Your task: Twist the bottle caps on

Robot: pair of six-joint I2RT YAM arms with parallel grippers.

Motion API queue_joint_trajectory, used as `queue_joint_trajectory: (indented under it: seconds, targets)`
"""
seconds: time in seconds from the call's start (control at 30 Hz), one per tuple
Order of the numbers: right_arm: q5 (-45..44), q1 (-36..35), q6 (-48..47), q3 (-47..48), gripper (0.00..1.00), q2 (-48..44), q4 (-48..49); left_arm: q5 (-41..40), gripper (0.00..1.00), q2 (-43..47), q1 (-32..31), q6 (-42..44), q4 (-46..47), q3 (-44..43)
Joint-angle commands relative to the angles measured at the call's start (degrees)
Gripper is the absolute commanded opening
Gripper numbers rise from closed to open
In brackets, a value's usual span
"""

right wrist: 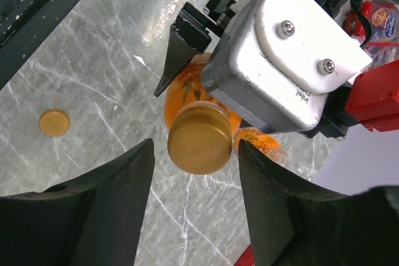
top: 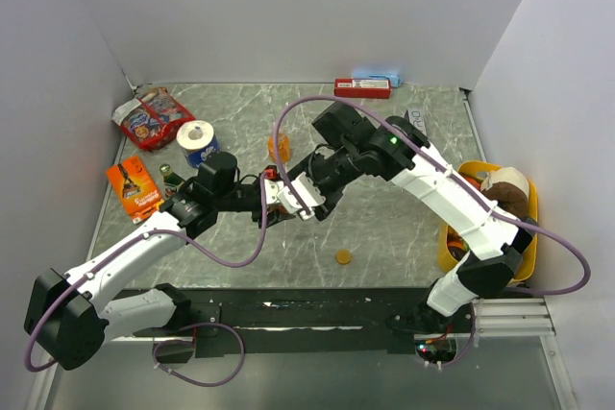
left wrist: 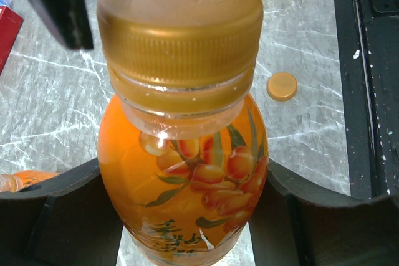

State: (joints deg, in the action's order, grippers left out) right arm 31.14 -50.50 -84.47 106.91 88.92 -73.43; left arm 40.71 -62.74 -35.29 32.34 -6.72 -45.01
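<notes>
My left gripper (left wrist: 187,219) is shut on a small orange bottle (left wrist: 187,172) with a berry label and holds it above the table. An orange cap (left wrist: 181,29) sits on its neck. My right gripper (right wrist: 194,154) is open. Its fingers (right wrist: 112,197) flank that cap (right wrist: 199,139) without touching it. In the top view both grippers meet mid-table, left (top: 277,197) and right (top: 309,201). The second bottle (top: 279,148) stands uncapped behind them, its open neck showing in the right wrist view (right wrist: 265,144). A loose cap (top: 342,256) lies on the table and shows in both wrist views (left wrist: 282,86) (right wrist: 54,122).
A toilet-paper roll (top: 199,137), a snack bag (top: 152,117), an orange packet (top: 133,189) and a dark green bottle (top: 171,177) sit at the left. A red box (top: 362,88) lies at the back. A yellow bowl (top: 531,228) stands at the right edge.
</notes>
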Motion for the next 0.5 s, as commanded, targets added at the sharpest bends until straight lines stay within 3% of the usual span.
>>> queue_joint_trajectory:
  seconds: [0.0, 0.27, 0.47]
  targets:
    - [0.1, -0.9, 2.5, 0.6, 0.59, 0.5, 2.2, 1.7, 0.01, 0.1, -0.3, 0.8, 2.0, -2.4]
    - [-1.1, -1.0, 6.6, 0.1, 0.49, 1.6, 4.2, 0.8, 0.01, 0.4, -0.3, -1.0, 4.3, -1.9]
    - [-2.6, 0.0, 20.6, -2.2, 0.42, 2.7, 10.1, -2.5, 0.01, 1.2, -0.2, -7.4, 10.9, -0.3]
